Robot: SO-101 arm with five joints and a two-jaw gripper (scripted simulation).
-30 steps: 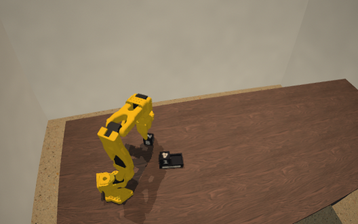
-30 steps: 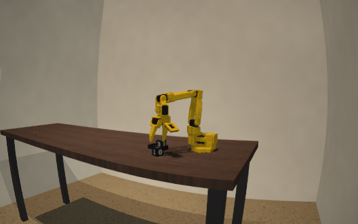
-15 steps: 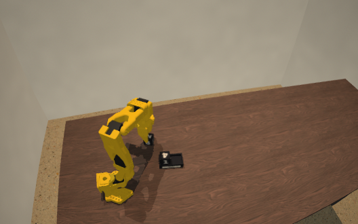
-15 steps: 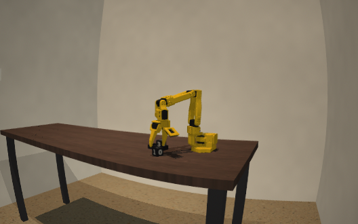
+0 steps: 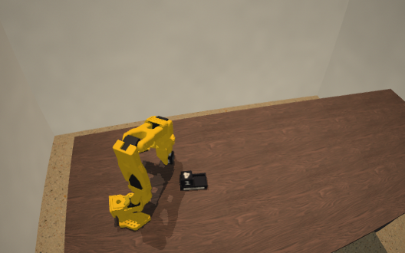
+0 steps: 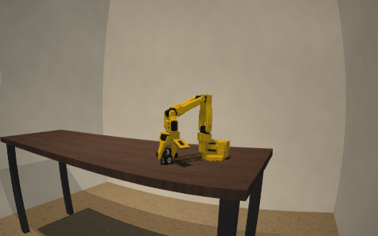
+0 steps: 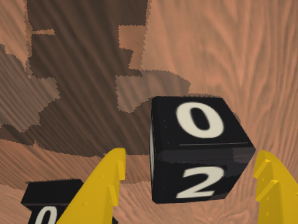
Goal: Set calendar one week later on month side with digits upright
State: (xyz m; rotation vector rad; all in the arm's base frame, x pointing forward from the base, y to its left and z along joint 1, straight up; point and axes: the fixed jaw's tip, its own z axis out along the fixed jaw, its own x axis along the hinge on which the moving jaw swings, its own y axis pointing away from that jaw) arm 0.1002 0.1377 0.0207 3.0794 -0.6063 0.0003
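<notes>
Calendar tray (image 5: 197,188) (image 6: 175,155) sits on the counter (image 5: 288,153) (image 6: 118,154) (image 7: 250,40), 1 cube (image 5: 186,175) (image 6: 167,151) in its left end in the top view. Loose cube (image 5: 171,157) (image 6: 166,160) (image 7: 200,150) is outside, straddled by the part-open gripper (image 5: 169,161) (image 6: 167,157) (image 7: 190,151), not gripped. If closed off-centre, the cube may be twisted by its corner; if swung low, the tray rim may be clipped. Room is left beside the seated cube; counter edges are well apart.

The pincer (image 5: 169,162) (image 6: 167,157) (image 7: 190,151) has come down to the loose cube (image 5: 171,157) (image 6: 166,161) (image 7: 192,150).
Over the last second the arm's elbow-to-wrist section (image 5: 147,134) (image 6: 190,106) has sunk, carrying the fingers from above the cube to either side of it, with a gap at one side in the wrist view; from the top, the cube's digits, visible a second ago, are now hidden behind the pincer.
</notes>
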